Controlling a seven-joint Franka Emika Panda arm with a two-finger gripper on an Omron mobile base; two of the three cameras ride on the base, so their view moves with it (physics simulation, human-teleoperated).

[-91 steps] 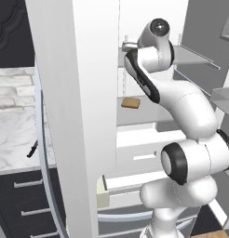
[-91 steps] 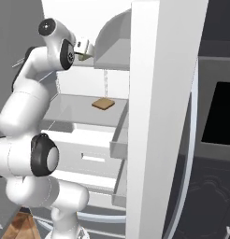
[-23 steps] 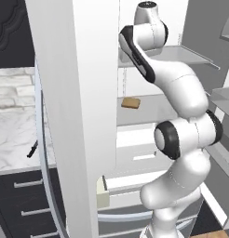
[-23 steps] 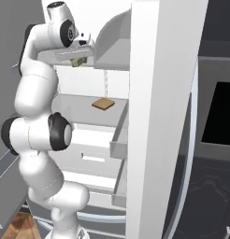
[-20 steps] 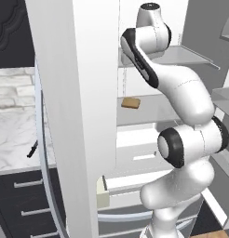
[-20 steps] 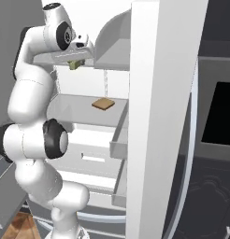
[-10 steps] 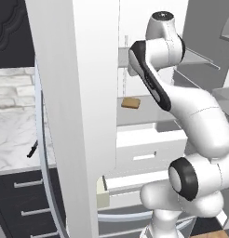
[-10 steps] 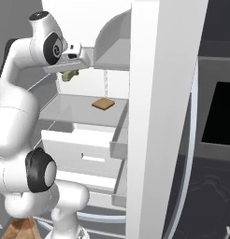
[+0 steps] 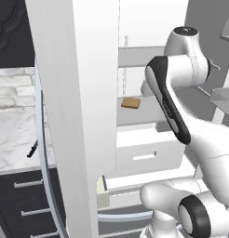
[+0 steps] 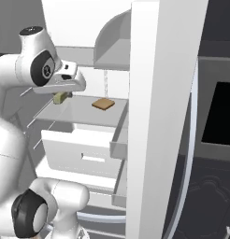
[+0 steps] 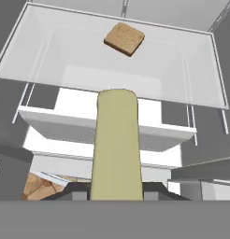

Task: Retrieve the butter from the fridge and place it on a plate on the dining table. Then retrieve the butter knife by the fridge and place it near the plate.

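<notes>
The butter (image 11: 116,144), a narrow pale yellow-green stick, is seen clamped endwise in the gripper (image 11: 116,189), with its long body pointing out from between the two dark finger tips. In the hand view it hangs in the air in front of the open fridge (image 9: 74,93), above and clear of the glass shelf (image 11: 79,60) on which a flat brown bread-like slab (image 11: 125,38) lies. In the right base view the butter (image 10: 61,97) shows as a small stub under the white hand, just outside the fridge's shelves. The stick is judged to be light but soft and somewhat greasy, so a hard squeeze could dent it and a loose one could let it slide. It is best held across its narrow sides, nearer its middle than its end. The butter knife (image 9: 32,149) lies on the marble counter (image 9: 14,135) beside the fridge.
</notes>
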